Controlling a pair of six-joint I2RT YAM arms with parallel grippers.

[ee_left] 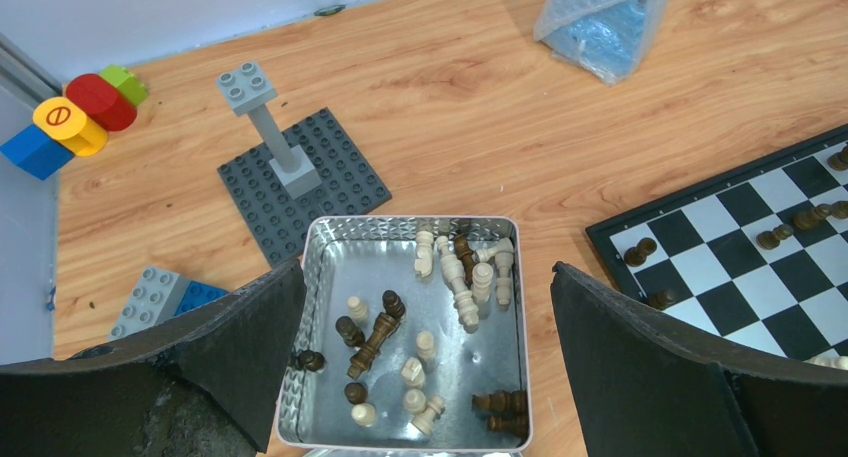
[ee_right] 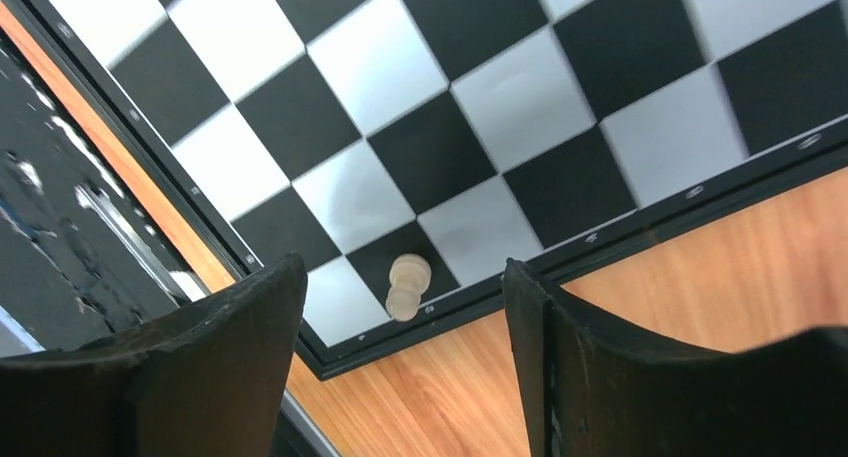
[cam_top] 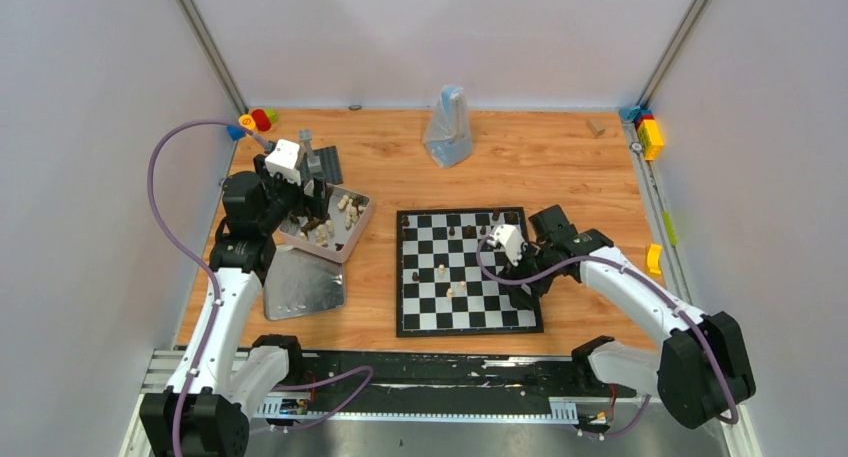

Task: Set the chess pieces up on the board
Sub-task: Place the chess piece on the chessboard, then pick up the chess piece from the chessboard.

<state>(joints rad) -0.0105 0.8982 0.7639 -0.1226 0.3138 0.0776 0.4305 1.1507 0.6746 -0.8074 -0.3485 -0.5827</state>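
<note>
Over the rectangular silver metal tin (ee_left: pixel 485 352), at the left side of the wooden table (cam_top: pixel 560 167), the left gripper (ee_left: pixel 428 272) hung with its two black fingers spread wide and nothing between them. The tin held a loose heap of small turned chess pieces (ee_left: pixel 465 272), cream and dark brown mixed, most of them lying on their sides. The tin's flat silver lid (cam_top: pixel 305 287) lay on the table just nearer the arm bases.

The flat square chessboard of black and white squares (cam_top: pixel 470 307) lay near the middle of the table, to the right of the tin. It carried only a few pieces: some dark ones (cam_top: pixel 452 232) along the far rows and a few cream ones (cam_top: pixel 441 270) nearer the centre.

The right gripper (ee_right: pixel 402 265) was over the near right part of the board, fingers likewise parted and holding nothing. A single cream pawn (ee_right: pixel 407 289) sat on the black square beside the corner square (seen between the fingers in the right wrist view); neither finger touched it.

A dark grey studded plate (ee_left: pixel 330 177) bearing a grey brick post stood beyond the tin.
</note>
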